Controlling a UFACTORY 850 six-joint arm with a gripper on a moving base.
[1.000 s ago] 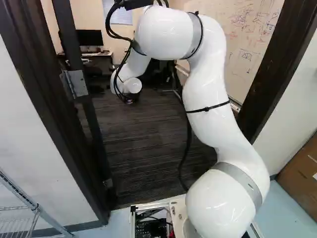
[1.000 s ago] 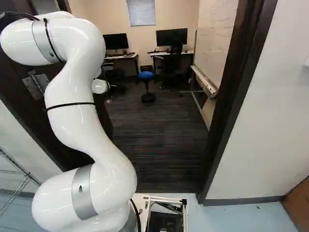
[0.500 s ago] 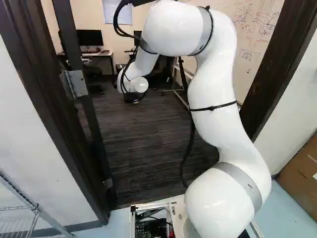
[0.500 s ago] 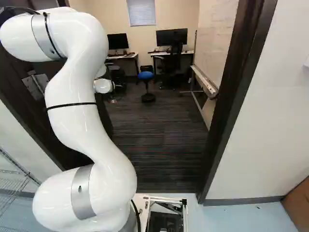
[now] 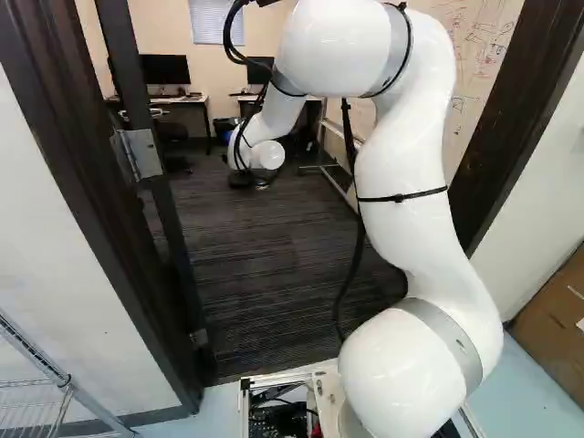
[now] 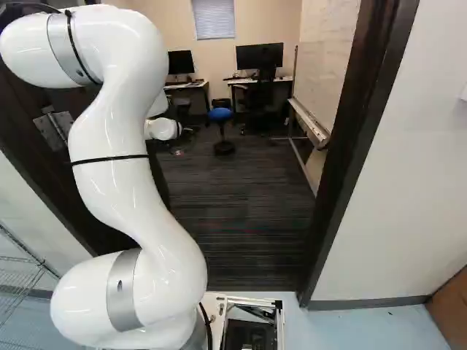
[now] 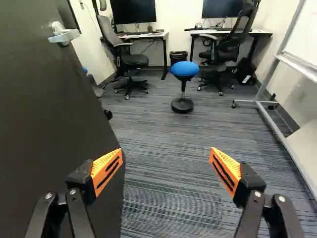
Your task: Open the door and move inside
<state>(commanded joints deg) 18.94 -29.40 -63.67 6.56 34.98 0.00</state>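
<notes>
A white robot arm (image 5: 399, 192) reaches through a dark door frame (image 6: 350, 160), its black gripper (image 7: 165, 152) parted wide, orange pads (image 7: 107, 171) gripping nothing. The dark door (image 7: 44, 109) stands open on the arm's left, alongside the left finger; contact between them is impossible to judge. Farther along the door is its silver handle (image 7: 64, 34). Beyond, a blue-topped stool (image 7: 184, 69) stands on striped carpet (image 7: 168, 198) before two desks (image 7: 148, 35) with monitors (image 7: 132, 11).

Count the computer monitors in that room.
2: one monitor on the desk nearer the open door, the other on the desk nearer the whiteboard. The door could hide more.
</notes>
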